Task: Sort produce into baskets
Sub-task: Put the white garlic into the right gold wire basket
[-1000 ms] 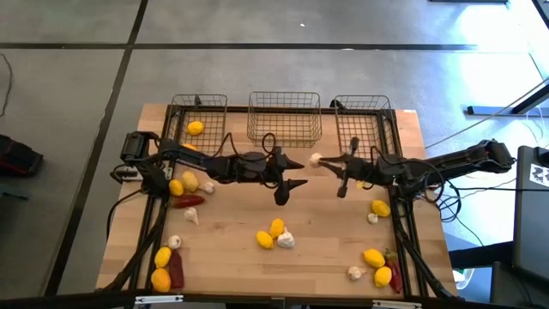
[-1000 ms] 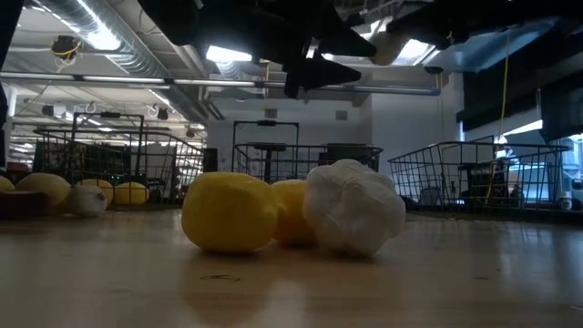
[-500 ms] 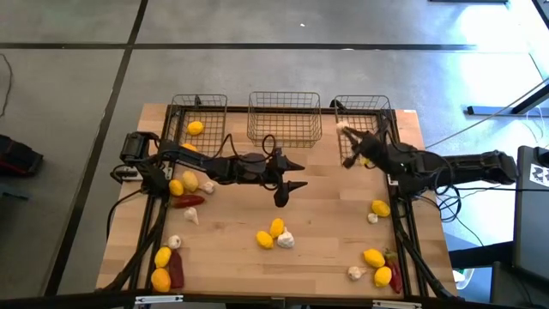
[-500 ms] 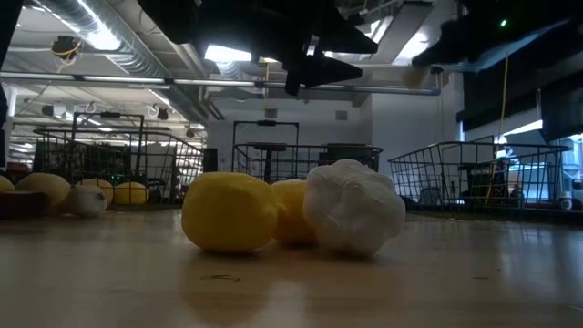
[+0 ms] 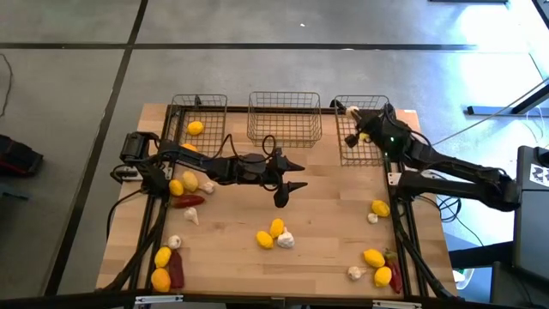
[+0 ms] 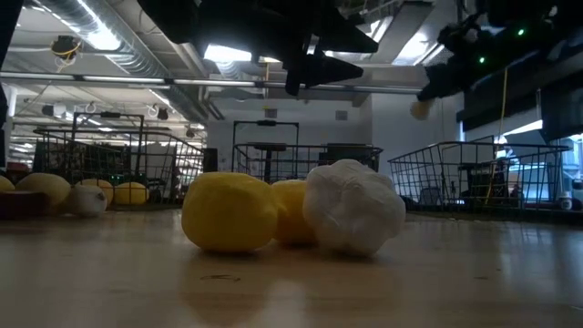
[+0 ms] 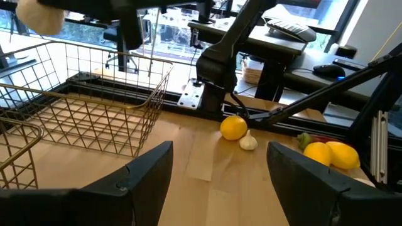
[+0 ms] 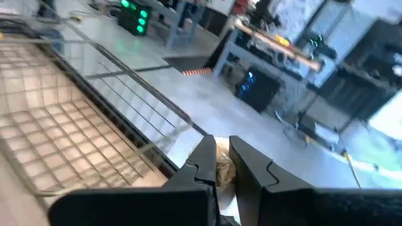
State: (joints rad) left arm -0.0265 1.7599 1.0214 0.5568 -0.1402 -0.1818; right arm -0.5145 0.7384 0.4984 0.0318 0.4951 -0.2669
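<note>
Right wrist view catches up close what the high view shows small: the right gripper (image 8: 223, 164) clenched on a pale, knobbly garlic bulb (image 8: 224, 168) between its fingers; from above, that bulb (image 5: 352, 112) hangs over the right-hand basket (image 5: 371, 153). Left gripper (image 5: 292, 185) hovers mid-table, jaws spread, empty.

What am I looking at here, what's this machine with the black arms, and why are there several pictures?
It's a two-armed robot sorting produce into three wire baskets on a wooden table. One camera looks down from above, one sits at table height, and one rides on each wrist. Lemons, garlic and red chilies lie scattered. The right gripper holds a garlic bulb over the right basket. The left gripper hangs open and empty above the table's middle.
</note>
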